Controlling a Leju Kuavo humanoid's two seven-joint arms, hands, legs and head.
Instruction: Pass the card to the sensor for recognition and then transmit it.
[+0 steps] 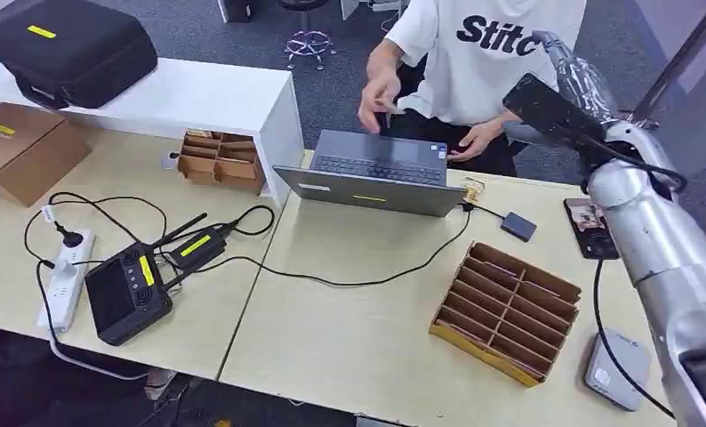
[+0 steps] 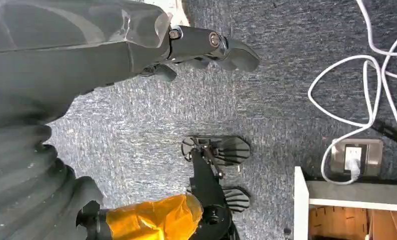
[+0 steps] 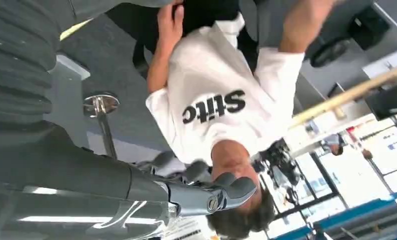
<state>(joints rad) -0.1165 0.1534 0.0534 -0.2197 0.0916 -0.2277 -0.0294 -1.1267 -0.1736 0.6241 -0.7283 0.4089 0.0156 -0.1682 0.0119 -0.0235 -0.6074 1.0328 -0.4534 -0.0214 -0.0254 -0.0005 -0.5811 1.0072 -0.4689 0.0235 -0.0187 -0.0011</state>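
Plastic, thin and stiff by my guess, the card should be light and slick, best pinched by one edge. I cannot find it. The raised right hand [image 3: 206,192] has curled fingers, contents unclear. The left hand [image 2: 206,47] hangs loosely spread, holding nothing. Below the right hand lies the small dark square sensor [image 1: 518,226], with an open grey laptop [image 1: 376,173] and a person's blurred hand [image 1: 381,89] beyond.
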